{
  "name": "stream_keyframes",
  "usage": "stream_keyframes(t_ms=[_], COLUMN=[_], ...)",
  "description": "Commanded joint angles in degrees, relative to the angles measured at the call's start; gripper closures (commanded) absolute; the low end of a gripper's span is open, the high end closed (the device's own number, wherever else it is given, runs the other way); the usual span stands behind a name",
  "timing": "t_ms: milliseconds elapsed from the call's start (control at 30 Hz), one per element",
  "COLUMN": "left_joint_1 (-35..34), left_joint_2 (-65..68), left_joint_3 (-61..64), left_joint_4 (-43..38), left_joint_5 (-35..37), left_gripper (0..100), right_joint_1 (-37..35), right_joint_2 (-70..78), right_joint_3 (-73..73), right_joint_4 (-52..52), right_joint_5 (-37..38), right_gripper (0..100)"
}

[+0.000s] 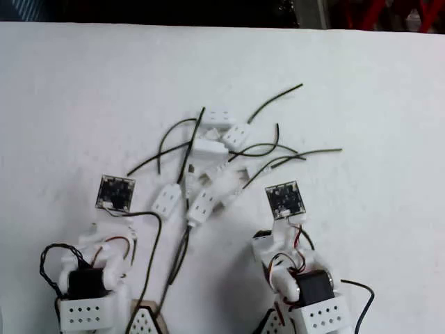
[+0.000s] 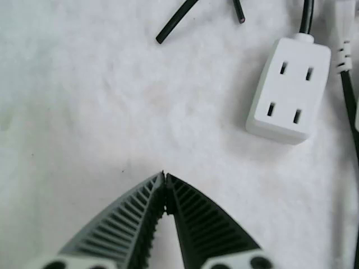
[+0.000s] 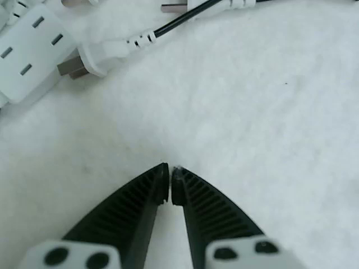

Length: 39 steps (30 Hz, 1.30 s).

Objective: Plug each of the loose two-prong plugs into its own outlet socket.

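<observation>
Both claws are clenched on nothing. My left claw (image 2: 165, 182) hangs over the white desk (image 1: 69, 90) near a white plastic outlet block (image 2: 289, 89). My right claw (image 3: 170, 174) hangs short of a white two-prong plug on a black cord (image 3: 98, 53). I reckon they're light, hard and slick, with springy cords. I'd pinch the plug's body behind its prongs.

Robotics lab bench: white-covered table (image 1: 62, 83), twin wired arms (image 1: 87, 282).
</observation>
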<state>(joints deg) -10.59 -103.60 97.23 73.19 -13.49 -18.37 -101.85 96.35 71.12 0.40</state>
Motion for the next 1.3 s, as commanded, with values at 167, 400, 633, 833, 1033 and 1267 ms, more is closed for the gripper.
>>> stream_keyframes(t_ms=[167, 400, 633, 833, 1033, 1267], left_joint_1=[-0.48, -0.48, -0.22, -0.22, -0.4, -0.31], left_joint_2=[-0.57, -0.57, -0.57, -0.57, -0.57, -0.57], left_joint_3=[-0.26, -0.26, -0.26, -0.26, -0.62, -1.23], left_joint_4=[0.18, 0.18, 0.18, 0.18, -1.76, -10.73], left_joint_5=[-0.26, -0.26, -0.18, -0.35, -0.44, -0.18], left_gripper=[98, 98, 98, 98, 98, 98], right_joint_1=[0.13, 0.13, 0.13, 0.13, 0.13, 0.13], right_joint_2=[0.22, 0.22, 0.22, 0.22, 0.22, 0.22], right_joint_3=[0.62, 0.62, 0.62, 0.62, 0.62, 0.62], right_joint_4=[0.57, 0.57, 0.57, 0.57, 0.57, 0.57], right_joint_5=[-0.44, -0.44, -0.44, -0.44, -0.35, -0.09], right_gripper=[98.1, 98.1, 98.1, 98.1, 98.1, 98.1])
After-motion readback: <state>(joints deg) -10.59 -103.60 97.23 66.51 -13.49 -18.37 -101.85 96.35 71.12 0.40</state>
